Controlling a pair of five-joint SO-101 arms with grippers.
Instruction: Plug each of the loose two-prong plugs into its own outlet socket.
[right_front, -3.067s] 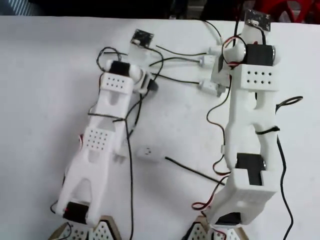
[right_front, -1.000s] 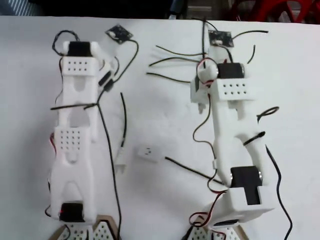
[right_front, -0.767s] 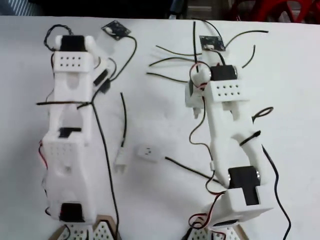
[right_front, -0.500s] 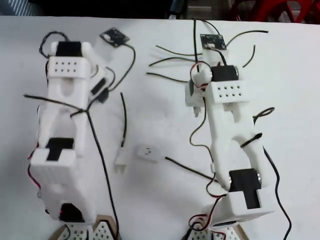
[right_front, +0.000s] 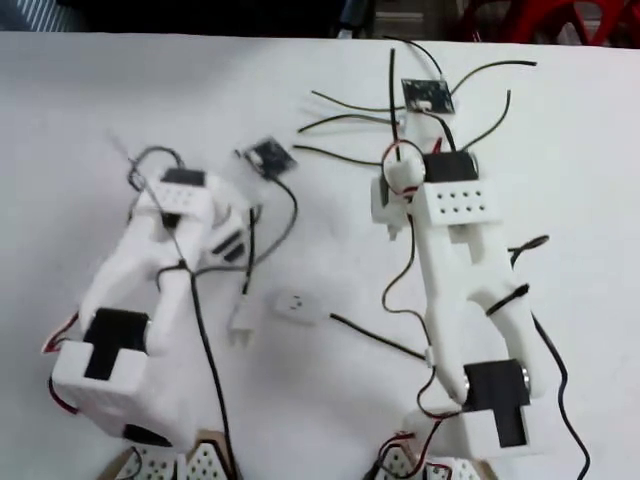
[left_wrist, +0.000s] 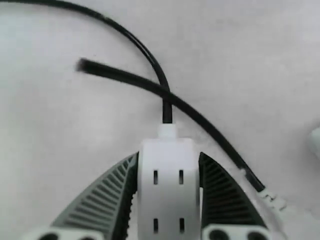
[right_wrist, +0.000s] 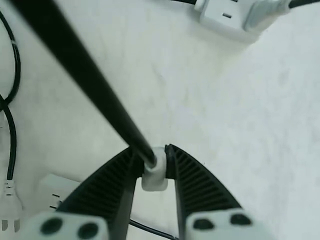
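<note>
Left gripper (left_wrist: 168, 157) is clenched on a white outlet socket (left_wrist: 167, 200), with a finger pressed against each long side. The socket's slotted face is turned to the wrist camera, its long axis runs straight out from the gripper, and its black cord leaves the far end. Right gripper (right_wrist: 151, 150) is clamped on a small white plug (right_wrist: 154, 175), whose cord rises obliquely from between the fingers. From above, the left arm (right_front: 150, 290) is folded, its wrist near a loose plug (right_front: 240, 320) and a loose socket (right_front: 295, 305) on the table (right_front: 320, 420). The right arm (right_front: 460, 270) reaches straight up the table. Half a second ago the left arm was stretched farther up the table; it has drawn back toward the loose plug, while the right arm has barely shifted.
</note>
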